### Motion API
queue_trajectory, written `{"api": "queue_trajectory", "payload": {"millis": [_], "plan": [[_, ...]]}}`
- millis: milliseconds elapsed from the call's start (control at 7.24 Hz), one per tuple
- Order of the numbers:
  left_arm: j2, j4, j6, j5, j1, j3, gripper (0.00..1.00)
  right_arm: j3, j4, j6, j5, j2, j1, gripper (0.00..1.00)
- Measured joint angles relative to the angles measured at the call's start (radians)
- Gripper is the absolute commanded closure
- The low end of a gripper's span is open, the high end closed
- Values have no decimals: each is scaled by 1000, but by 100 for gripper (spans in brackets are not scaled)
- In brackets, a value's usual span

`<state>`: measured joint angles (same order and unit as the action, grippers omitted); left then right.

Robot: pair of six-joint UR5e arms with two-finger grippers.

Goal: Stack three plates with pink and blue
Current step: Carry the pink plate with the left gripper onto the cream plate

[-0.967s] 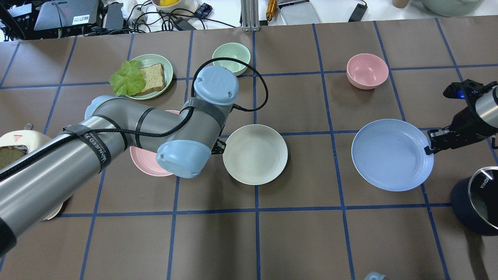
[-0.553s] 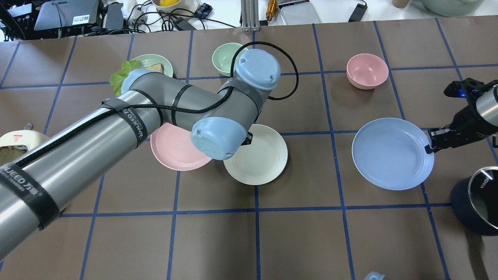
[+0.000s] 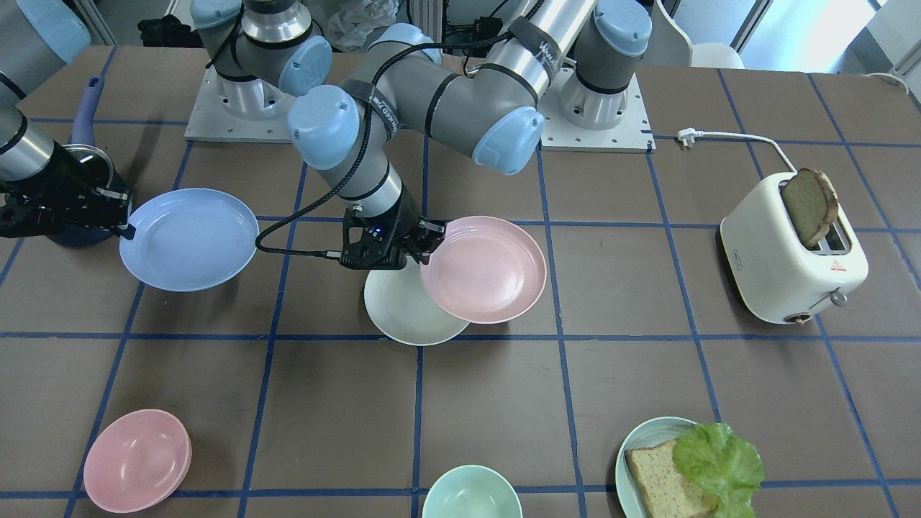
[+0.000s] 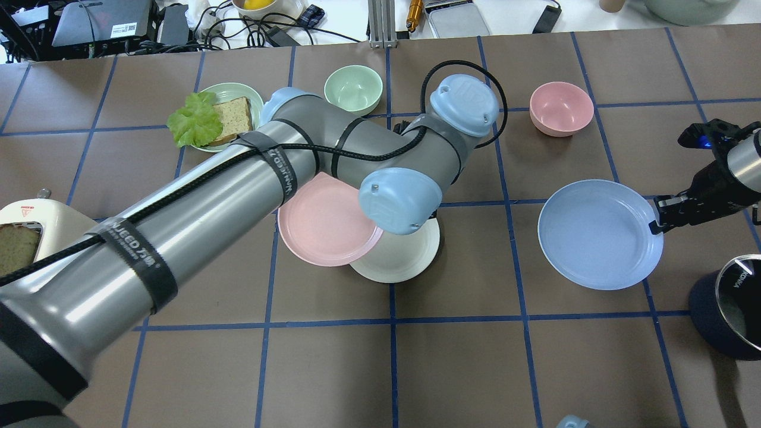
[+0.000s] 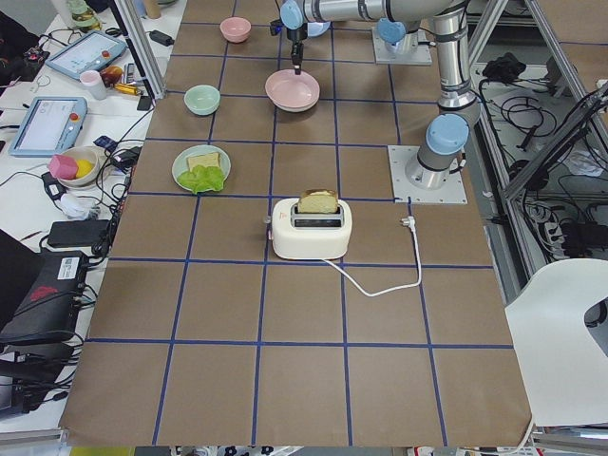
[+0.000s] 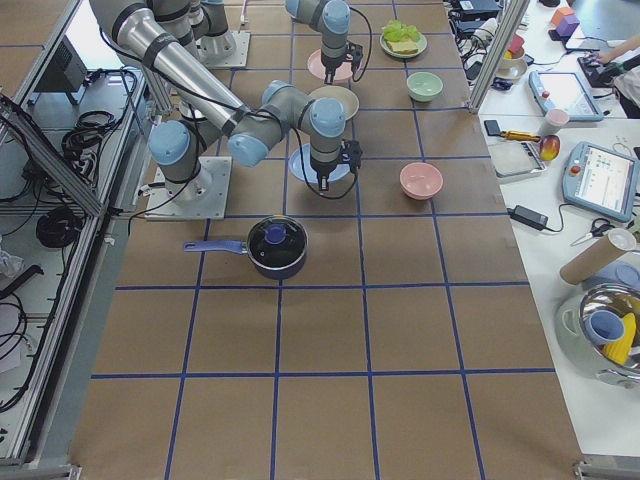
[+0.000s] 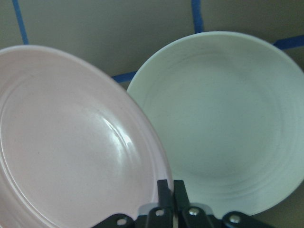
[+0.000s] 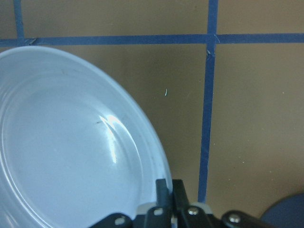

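Note:
My left gripper [image 3: 429, 236] is shut on the rim of the pale pink plate [image 3: 483, 267] and holds it above the table. The pink plate [image 4: 327, 223] partly overlaps the cream-white plate [image 4: 404, 255], which lies flat on the table. In the left wrist view the gripper [image 7: 170, 190] pinches the pink plate [image 7: 71, 142] with the white plate [image 7: 223, 118] below it. My right gripper [image 4: 654, 226] is shut on the rim of the periwinkle blue plate [image 4: 597, 235] and holds it well above the table at the right. The right wrist view shows the same grip [image 8: 168, 190] on the blue plate [image 8: 61, 152].
A pink bowl [image 4: 561, 108] and a green bowl [image 4: 353, 89] stand at the far side. A teal plate with bread and lettuce [image 4: 223, 116] is far left. A toaster [image 3: 791, 252] stands at the left end. A dark pot [image 4: 728, 306] sits near the right gripper.
My left arm has swung to the right with the pink plate, from beside the white plate to partly over it. The right gripper and blue plate have barely moved.

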<state>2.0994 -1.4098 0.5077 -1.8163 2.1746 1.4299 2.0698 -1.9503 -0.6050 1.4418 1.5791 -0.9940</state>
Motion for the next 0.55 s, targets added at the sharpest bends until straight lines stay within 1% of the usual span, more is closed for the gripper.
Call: {"api": "queue_trajectory", "payload": {"millis": [276,553], "plan": [[82,-31,58,23,32,-93,100,0,-1,-1,0,-4,0,100],[129,-66,84,20,53,-137,100,0,-4,0,1,-5,0,100]]}}
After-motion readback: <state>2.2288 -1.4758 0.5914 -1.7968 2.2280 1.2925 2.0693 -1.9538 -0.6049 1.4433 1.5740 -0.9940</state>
